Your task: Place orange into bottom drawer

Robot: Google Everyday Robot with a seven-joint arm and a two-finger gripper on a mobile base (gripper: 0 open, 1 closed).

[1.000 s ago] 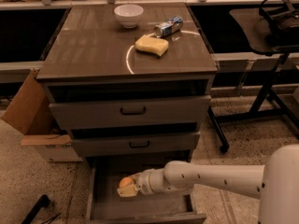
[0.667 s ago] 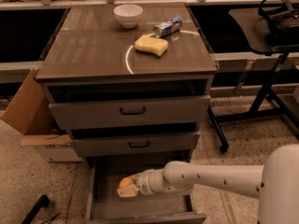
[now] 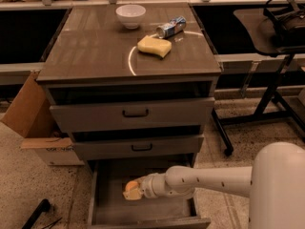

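Grey cabinet on a speckled floor: the gripper, fingers closed around the orange, hangs low inside the open bottom drawer. Only release and withdrawal appear left.

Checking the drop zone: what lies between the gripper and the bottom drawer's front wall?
Only bare floor of the bottom drawer, as the camera view shows. The gripper sits inside it, shut on the orange.

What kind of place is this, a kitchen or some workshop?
Probably a robot test lab: a drawer cabinet, a cardboard box beside it, and the gripper holding the orange inside the bottom drawer.
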